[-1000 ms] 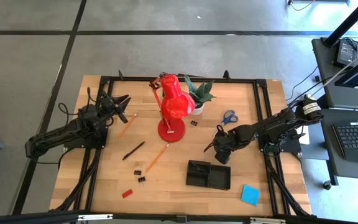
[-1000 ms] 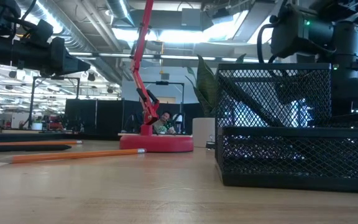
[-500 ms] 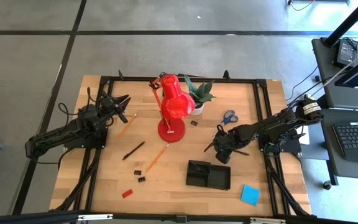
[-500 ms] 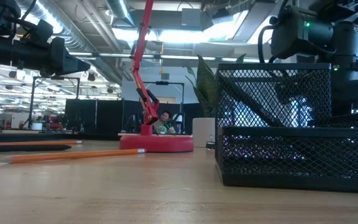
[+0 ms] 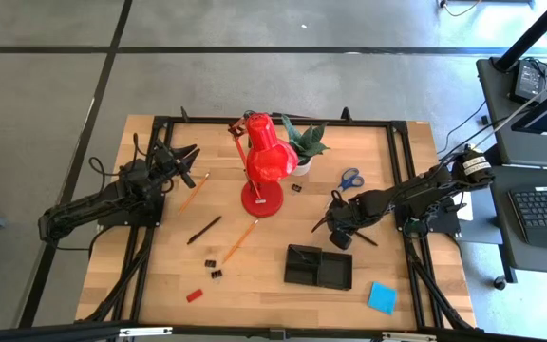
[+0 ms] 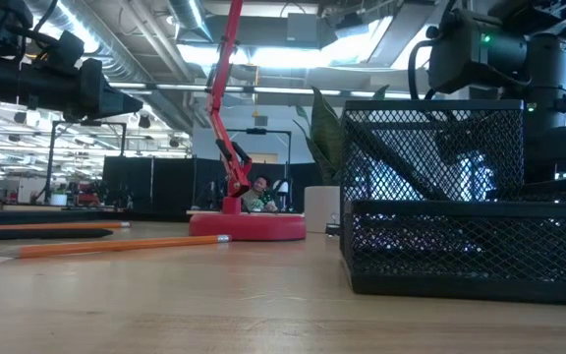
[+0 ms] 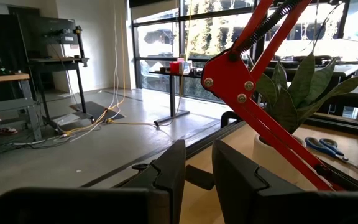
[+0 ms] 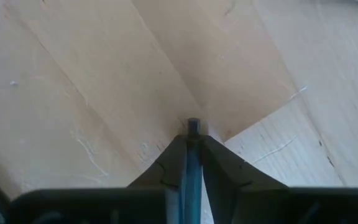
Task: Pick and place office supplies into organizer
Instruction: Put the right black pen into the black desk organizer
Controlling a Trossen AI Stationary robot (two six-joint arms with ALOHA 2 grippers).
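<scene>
My right gripper (image 5: 334, 226) points down at the table, just beyond the black mesh organizer (image 5: 319, 267), and is shut on a thin black pen (image 5: 367, 238). My left gripper (image 5: 186, 163) waits level above the table's far left, its fingers (image 7: 166, 174) apart with nothing between them. Loose on the table lie blue-handled scissors (image 5: 350, 178), two orange pencils (image 5: 194, 193) (image 5: 240, 240), another black pen (image 5: 204, 229), small black clips (image 5: 214, 266), a red block (image 5: 194, 295) and a blue note pad (image 5: 382, 297). My right gripper pinches the black pen's shaft (image 8: 193, 127) between its two fingers, near one end, which shows just past the fingertips. The fingers come from above, pointing down, and lie across the pen. Whether the pen still rests on the table cannot be told.
A red desk lamp (image 5: 264, 166) and a small potted plant (image 5: 304, 142) stand at the far middle. In the low view the organizer (image 6: 470, 216) hides my right gripper's fingers. Bare wood lies between the lamp's base and the organizer.
My right gripper has stayed in place and drawn its fingers together on the black pen. The pen's free end has swung a little toward the table's near edge.
</scene>
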